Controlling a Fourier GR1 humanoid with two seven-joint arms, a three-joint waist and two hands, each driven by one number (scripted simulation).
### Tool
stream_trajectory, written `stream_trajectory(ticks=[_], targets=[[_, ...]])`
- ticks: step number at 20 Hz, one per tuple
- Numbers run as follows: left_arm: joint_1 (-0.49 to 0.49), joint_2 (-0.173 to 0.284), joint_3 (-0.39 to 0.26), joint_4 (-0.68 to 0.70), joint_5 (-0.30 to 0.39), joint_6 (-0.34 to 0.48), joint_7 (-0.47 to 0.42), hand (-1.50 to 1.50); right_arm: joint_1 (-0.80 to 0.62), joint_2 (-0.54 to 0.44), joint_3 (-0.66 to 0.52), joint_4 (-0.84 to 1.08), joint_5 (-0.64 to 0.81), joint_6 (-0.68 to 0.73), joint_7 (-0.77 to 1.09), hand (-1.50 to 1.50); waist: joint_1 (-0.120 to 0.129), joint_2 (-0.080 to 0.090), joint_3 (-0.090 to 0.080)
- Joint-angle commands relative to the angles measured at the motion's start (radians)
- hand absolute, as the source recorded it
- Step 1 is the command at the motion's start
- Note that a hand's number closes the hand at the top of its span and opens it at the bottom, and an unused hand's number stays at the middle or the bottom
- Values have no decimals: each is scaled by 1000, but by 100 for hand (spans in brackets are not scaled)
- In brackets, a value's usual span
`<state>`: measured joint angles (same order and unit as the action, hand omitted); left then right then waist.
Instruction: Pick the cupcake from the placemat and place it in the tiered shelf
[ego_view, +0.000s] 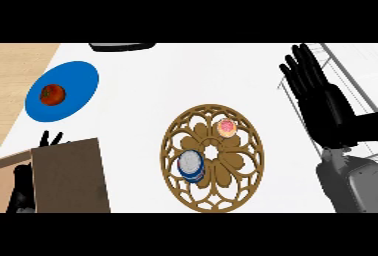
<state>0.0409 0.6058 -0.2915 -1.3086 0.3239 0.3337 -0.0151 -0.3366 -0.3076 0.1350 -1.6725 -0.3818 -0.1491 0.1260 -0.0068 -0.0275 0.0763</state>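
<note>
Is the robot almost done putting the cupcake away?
No, nothing looks done. The cupcake sits on the placemat. The right hand is open above the counter, holding nothing. Grabbing the cupcake and moving it to the tiered shelf are both left.

Placemat (212, 158) looks like matt brown wood, cut through in an openwork pattern; counter (184, 80) is smooth plain white with a pale wood-grain strip at left. Blue plate (74, 82) smooth, slightly glossy; tiered shelf (347, 75) thin shiny metal wire; right hand (319, 95) glossy black plastic, forearm (354, 182) smooth grey.
</note>
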Motion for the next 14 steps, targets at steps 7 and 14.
stream_trajectory(ticks=[7,14], targets=[[-16,60,16,-150,103,-28,49,0,-54,-145,127,208,449,-161,11,150,-7,22,-105],[-37,63,58,-165,192,-71,64,0,-82,208,391,288,800,-524,107,-150,15,27,-79]])
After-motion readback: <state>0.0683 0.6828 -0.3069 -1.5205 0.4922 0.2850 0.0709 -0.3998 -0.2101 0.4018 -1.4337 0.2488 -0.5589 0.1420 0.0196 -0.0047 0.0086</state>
